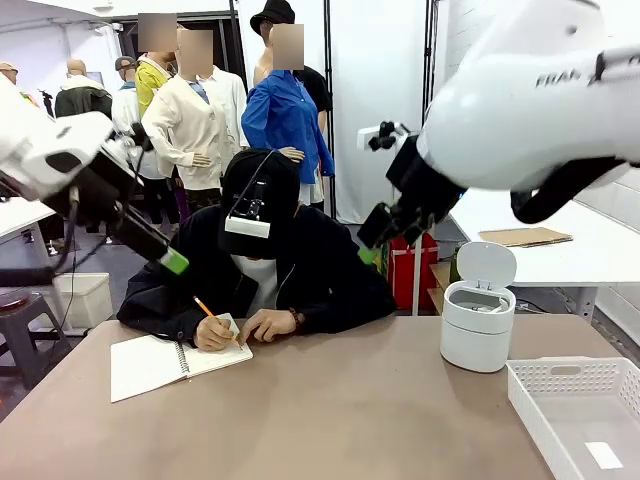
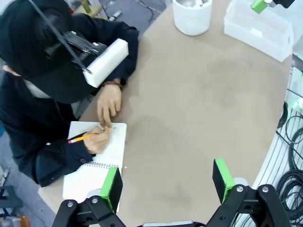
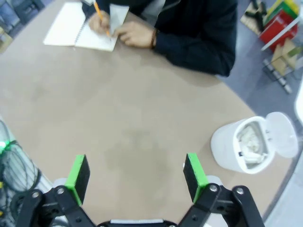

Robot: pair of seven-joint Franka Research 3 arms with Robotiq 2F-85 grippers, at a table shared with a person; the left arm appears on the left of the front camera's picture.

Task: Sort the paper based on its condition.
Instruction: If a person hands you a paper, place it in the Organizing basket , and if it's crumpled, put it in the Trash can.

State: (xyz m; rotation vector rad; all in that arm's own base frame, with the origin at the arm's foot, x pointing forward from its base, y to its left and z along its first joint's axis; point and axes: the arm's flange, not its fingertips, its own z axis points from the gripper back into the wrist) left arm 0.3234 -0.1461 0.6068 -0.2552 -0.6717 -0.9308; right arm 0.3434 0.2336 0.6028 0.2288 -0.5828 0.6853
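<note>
Both white arms hang high above the matte tan worktop (image 1: 350, 420). The left pincer (image 2: 166, 184) slants down towards the middle, its green pads spread wide with nothing between them. The right pincer (image 3: 136, 176) is just as wide apart and empty. A crumpled paper wad (image 3: 248, 142) sits inside the round white plastic bin (image 1: 478, 320), whose hinged lid is tipped up. One flat paper slip (image 1: 603, 455) lies on the floor of the perforated white basket (image 1: 560, 365) beside it. Across from me a person's hand (image 1: 213, 335) holds an orange pencil (image 1: 205, 308) over a spiral notebook (image 1: 150, 365).
</note>
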